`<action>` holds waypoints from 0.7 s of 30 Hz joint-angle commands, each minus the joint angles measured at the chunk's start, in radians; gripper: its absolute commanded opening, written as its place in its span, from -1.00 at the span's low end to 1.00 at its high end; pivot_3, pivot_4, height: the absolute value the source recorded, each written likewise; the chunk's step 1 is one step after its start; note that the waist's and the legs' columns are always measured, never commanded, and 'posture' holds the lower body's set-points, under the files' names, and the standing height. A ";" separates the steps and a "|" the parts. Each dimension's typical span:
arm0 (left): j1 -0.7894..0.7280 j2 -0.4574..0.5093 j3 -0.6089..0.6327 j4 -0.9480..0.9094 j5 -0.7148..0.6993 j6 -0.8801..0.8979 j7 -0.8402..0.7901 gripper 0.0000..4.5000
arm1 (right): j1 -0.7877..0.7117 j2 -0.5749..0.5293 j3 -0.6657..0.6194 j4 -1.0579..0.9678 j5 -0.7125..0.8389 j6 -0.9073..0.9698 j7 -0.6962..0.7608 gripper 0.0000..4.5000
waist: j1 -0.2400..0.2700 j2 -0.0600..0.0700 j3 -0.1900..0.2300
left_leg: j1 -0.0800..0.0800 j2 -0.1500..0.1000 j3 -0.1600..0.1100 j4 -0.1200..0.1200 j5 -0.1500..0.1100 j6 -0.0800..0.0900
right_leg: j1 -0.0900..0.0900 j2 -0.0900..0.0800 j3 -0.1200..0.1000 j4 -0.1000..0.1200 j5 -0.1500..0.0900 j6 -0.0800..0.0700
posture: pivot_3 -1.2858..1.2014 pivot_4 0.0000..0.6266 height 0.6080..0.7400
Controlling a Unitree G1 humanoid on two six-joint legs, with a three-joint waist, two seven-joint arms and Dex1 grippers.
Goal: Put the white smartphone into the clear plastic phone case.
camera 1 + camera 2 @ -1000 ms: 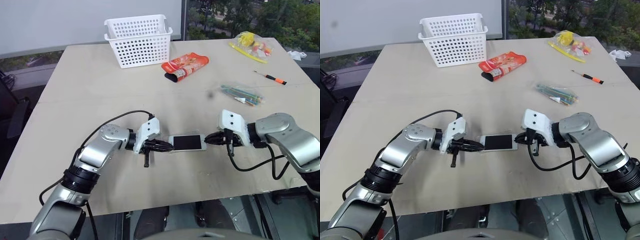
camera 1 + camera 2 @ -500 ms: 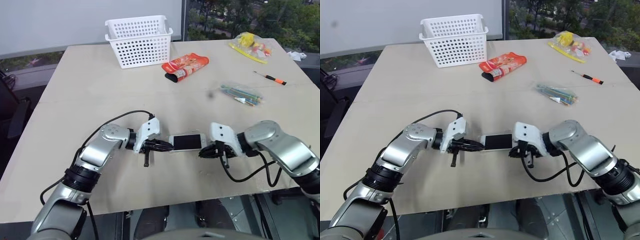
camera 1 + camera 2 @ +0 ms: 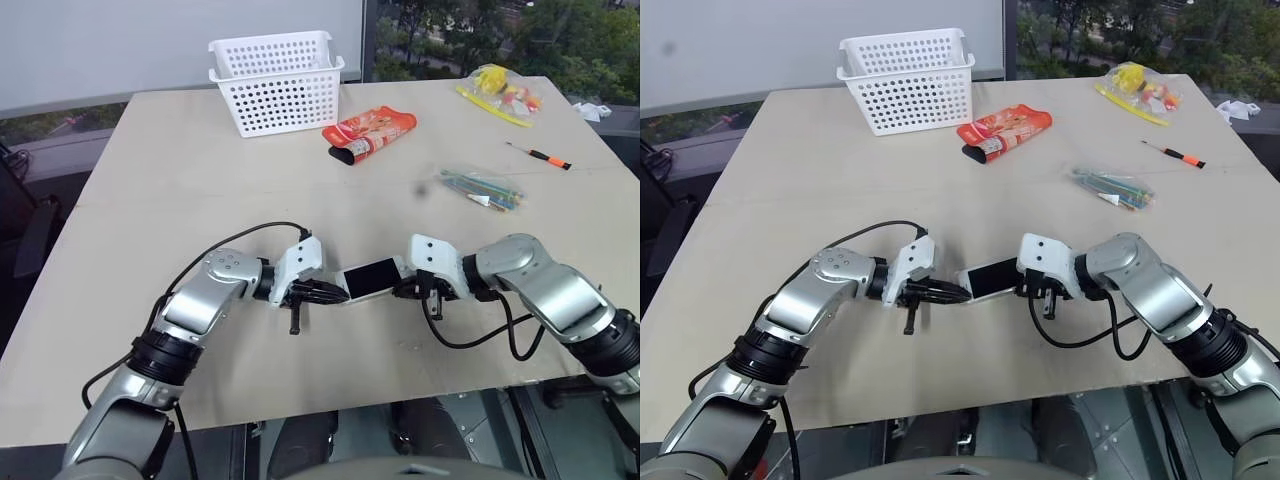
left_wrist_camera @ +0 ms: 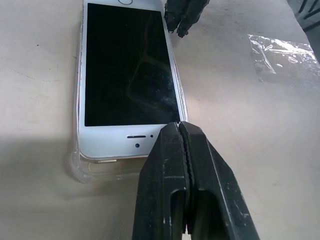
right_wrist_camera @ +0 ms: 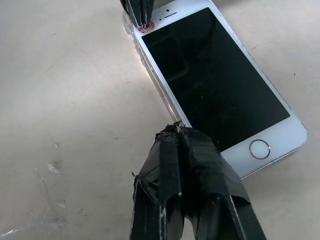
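Left wrist view: one white smartphone [image 4: 125,70], one clear plastic phone case [image 4: 82,172].

My left gripper [image 4: 181,127] hid one corner of the white smartphone [image 4: 125,75]; its far end w/ home button was cut off at the frame edge. The clear plastic phone case [image 4: 82,172] was barely traceable, only a rim showed. My right gripper [image 5: 177,131] covered part of the phone's long side. The bag of sticks [image 3: 482,188] was too small to make out the contents.
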 commanded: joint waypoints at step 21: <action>-0.019 0.006 0.042 0.011 -0.007 0.019 0.009 -1.00 | 0.041 0.118 -0.061 0.169 -0.035 -0.123 -0.106 -0.98 | 0.000 0.000 0.000 | -0.001 0.000 0.000 0.000 0.000 0.000 | -0.001 0.000 0.000 0.001 0.001 0.002 | 0.03 -0.52 1.00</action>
